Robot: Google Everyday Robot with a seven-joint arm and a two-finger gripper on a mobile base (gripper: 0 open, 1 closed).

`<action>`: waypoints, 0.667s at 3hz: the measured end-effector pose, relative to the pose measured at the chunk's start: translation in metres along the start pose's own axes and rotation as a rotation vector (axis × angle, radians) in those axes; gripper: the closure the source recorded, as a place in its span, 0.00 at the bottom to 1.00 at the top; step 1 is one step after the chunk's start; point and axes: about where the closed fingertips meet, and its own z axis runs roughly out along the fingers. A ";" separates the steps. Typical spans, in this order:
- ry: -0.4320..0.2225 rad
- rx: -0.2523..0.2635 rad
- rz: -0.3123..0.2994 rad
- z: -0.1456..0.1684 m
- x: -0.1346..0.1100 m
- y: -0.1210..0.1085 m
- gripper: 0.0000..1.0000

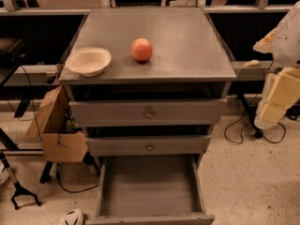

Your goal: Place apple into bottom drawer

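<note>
Your apple (141, 49) sits on the top of the grey cabinet (187, 41), a little left of the middle and towards the front edge, upright on the bare surface and touching nothing else. Just to its left, near the front left corner, you have the cream bowl (88, 61), close to the apple but apart from it. Below the top, the two shallow drawers with brass knobs, upper (117, 112) and lower (117, 146), each stand out a little from the cabinet front. Under them the bottom drawer (150, 186) is pulled well out towards you, its plain grey inside showing with nothing in it. The gripper (264, 42) hangs off the cabinet's right side at about the height of the top, well apart from the apple and holding nothing you can see; it is fully open. The pale arm (281, 95) runs down the right edge behind it. To the left of the cabinet a cardboard box (56, 135) rests on the speckled floor (253, 182), and black cables (234, 135) trail across that floor on the right
</note>
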 end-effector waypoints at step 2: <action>-0.065 0.015 0.028 0.001 -0.016 -0.017 0.00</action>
